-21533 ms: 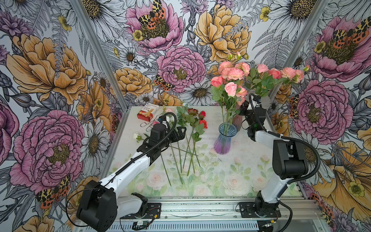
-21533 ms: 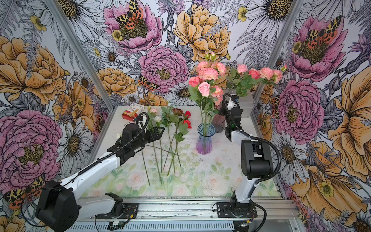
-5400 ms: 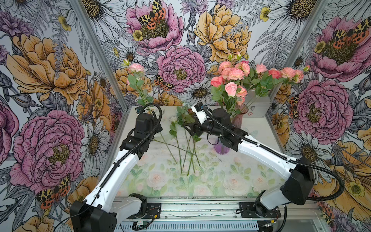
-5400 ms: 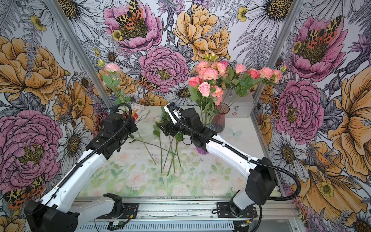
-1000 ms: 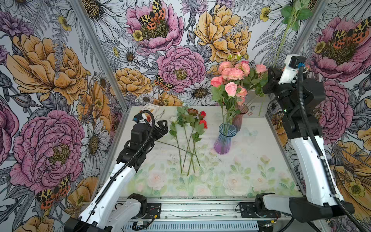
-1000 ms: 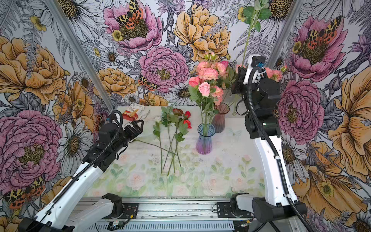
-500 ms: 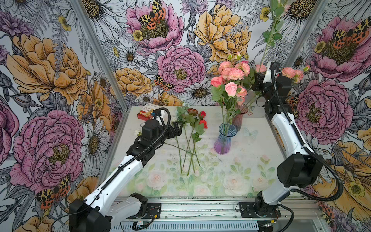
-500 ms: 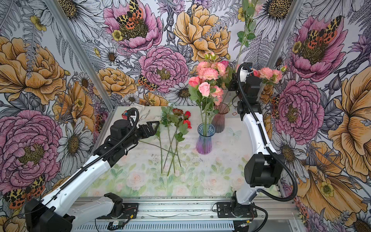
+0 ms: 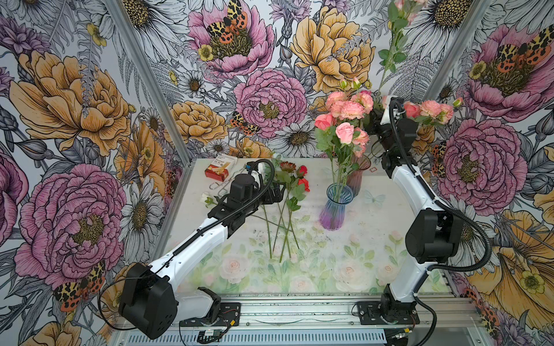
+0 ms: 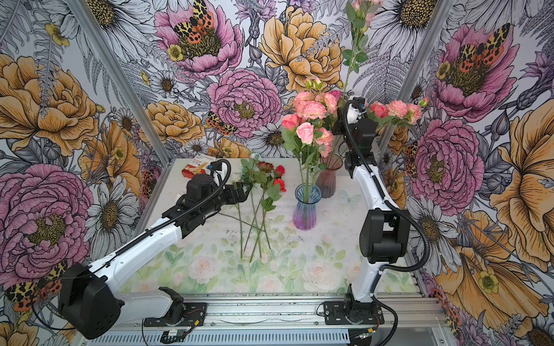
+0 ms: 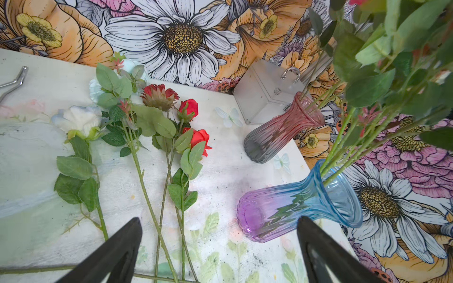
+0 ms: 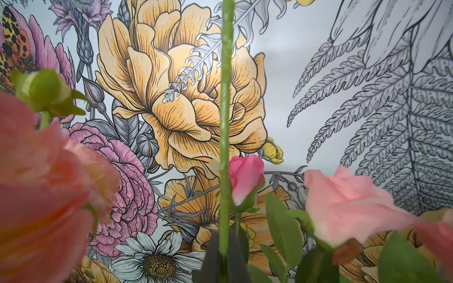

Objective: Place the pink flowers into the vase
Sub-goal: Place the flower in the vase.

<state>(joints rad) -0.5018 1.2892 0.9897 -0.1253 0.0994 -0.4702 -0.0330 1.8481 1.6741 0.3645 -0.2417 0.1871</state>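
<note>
**Pink stem gripped high behind the bunch**

Your right gripper [image 12: 221, 247] is clamped tight on the green stalk of the held pink flower [image 9: 389, 57]; in the right wrist view the stalk runs straight up from between the closed fingers. In both top views it stands nearly upright at the back right of the table [image 9: 374, 239]; its bloom reaches the upper edge of the picture, above and just behind the other blooms. The rest of the pink flowers [image 9: 344, 119] already stand in the blue-and-purple vase [image 9: 332, 209], which sits upright near the middle of the table; a pinkish-grey vase [image 9: 356, 176] just behind it also holds stems, with pink blooms leaning out to the right. Your left gripper [image 11: 219, 220] is spread wide and holds nothing; it sits over the table beside the red blooms [image 9: 302, 179], which lie flat with their stems pointing toward you. A white rose [image 9: 205, 196] lies by the left arm; a small red box [image 9: 217, 172] rests at the back left corner.
</note>
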